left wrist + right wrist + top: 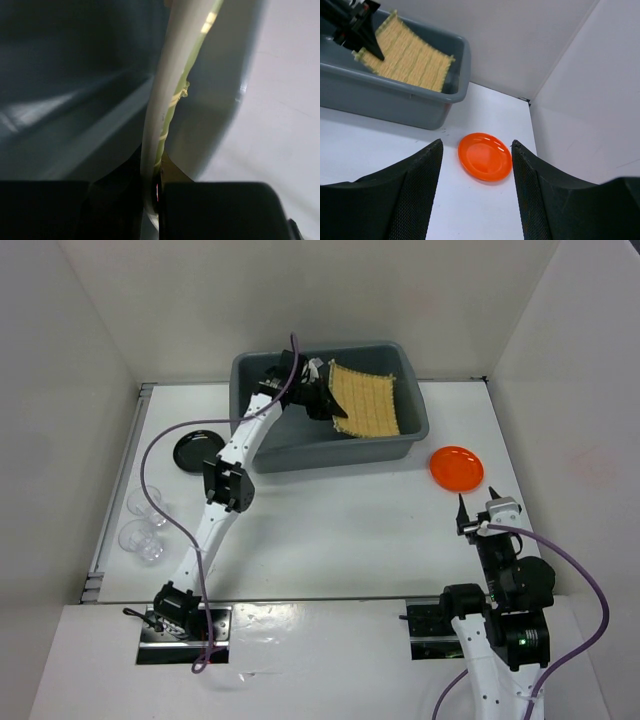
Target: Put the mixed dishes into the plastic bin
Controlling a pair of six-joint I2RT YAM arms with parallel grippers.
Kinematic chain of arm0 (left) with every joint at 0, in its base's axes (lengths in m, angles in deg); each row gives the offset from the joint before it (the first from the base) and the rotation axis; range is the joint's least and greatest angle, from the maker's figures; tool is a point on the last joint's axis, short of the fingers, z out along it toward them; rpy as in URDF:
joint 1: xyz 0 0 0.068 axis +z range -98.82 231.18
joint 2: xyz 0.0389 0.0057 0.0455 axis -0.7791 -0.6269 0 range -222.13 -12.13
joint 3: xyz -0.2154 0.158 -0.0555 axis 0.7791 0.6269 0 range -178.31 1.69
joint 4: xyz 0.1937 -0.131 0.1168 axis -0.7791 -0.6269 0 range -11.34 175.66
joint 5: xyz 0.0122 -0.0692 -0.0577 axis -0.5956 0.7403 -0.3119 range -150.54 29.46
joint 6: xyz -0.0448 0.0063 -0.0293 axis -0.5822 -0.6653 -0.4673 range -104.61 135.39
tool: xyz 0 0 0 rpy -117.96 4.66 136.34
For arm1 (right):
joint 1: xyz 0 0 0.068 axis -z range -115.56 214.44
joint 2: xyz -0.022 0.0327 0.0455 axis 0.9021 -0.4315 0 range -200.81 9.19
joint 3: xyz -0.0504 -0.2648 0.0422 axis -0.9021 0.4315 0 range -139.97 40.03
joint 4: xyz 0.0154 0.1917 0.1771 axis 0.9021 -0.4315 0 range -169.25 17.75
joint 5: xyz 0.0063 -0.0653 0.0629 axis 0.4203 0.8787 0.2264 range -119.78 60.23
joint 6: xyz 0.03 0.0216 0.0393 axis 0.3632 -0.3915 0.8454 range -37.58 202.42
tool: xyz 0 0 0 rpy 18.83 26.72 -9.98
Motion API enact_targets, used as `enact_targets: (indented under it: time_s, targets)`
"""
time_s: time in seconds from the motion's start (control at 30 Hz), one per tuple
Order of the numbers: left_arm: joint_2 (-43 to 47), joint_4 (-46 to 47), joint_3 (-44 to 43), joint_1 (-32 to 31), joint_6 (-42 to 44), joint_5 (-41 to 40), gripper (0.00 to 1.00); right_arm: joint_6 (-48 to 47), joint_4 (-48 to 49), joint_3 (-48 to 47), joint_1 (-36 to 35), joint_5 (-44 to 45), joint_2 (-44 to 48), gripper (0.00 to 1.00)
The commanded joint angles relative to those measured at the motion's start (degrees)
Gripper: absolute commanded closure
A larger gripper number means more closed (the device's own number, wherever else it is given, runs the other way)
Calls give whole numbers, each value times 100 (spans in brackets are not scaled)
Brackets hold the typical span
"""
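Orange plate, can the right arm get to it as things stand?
Probably yes. The orange plate lies alone on the table ahead of the open right fingers, with nothing between them.

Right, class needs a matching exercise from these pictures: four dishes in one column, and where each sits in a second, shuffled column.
Things
1. bamboo mat
2. orange plate
3. black plate
4. glass cups

Places
A. on the table, right of the bin
B. by the table's left edge, away from the bin
C. gripped by the left tool, tilted inside the bin
D. on the table, beside the bin's left end

Pairs: 1-C, 2-A, 3-D, 4-B
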Motion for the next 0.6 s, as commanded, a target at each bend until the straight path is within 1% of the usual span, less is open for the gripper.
enact_targets:
  time_s: [0.0,0.03,0.27,0.3,0.5,0.53,0.57]
  targets:
    - [-211,328,-828,130,-421,521,100,71,317,-79,26,132,-59,38]
    - [-301,382,-717,130,-587,523,100,123,317,-79,26,132,-59,38]
    - [-907,839,-804,183,-984,584,100,124,370,-27,-150,246,-173,38]
    - [-960,839,-804,122,-985,636,97,124,370,-27,-220,307,-243,38]
    - [-1189,892,-804,122,-1037,742,63,177,422,-27,-343,369,-349,38]
    - [-1189,892,-804,122,-985,742,49,177,422,-27,-343,369,-349,38]
    - [-1189,840,-804,122,-985,742,40,177,422,-27,-343,369,-349,38]
